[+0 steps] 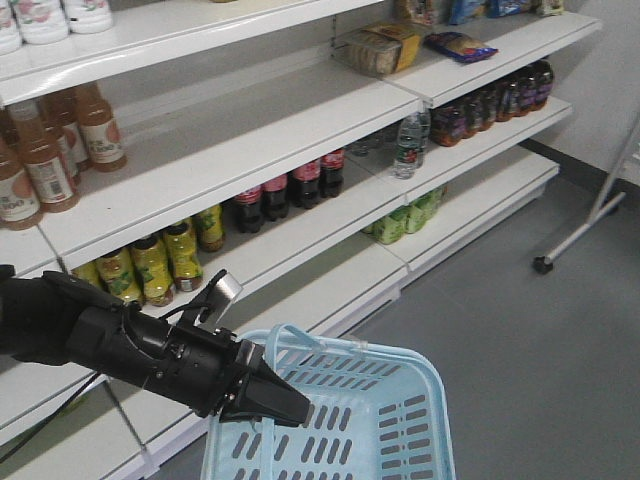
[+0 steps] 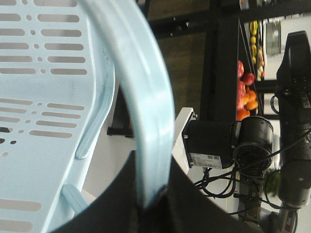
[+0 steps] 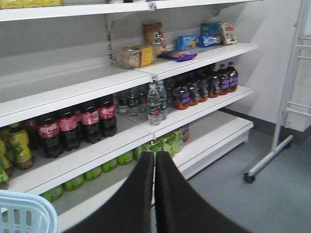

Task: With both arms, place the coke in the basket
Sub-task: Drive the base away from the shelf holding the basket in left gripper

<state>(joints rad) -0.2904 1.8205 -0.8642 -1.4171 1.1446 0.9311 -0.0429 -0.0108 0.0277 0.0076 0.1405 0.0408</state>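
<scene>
Left gripper (image 1: 285, 408) is clamped narrow on the thin handle (image 2: 150, 97) of the light blue basket (image 1: 345, 385); in the left wrist view the handle is seen pinched between the two black fingers (image 2: 194, 208) and arching up away from them. Right gripper (image 3: 154, 158) is closed down to a hairline slit, with nothing held and nothing touched. The basket is carried at the left gripper in front of the low shelves (image 1: 330, 290), tipped so its slotted inside faces the front camera; one corner of it is seen at the lower left of the right wrist view, apart from the right gripper. Dark cola bottles (image 3: 73, 128) with red labels are lined up on the middle shelf ahead of the right gripper, with clear water bottles (image 3: 154, 104) to their right and green bottles (image 3: 165, 143) on the shelf below. A white wheeled rack (image 3: 286, 121) is parked on the grey floor (image 1: 540, 350) to the right, well apart from both grippers. The left arm (image 1: 120, 340) is reached in from the left edge, sloped down to the right, cables looped along its top. Only the fingers of the right arm are shown in the right wrist view, pointed at the shelves.
</scene>
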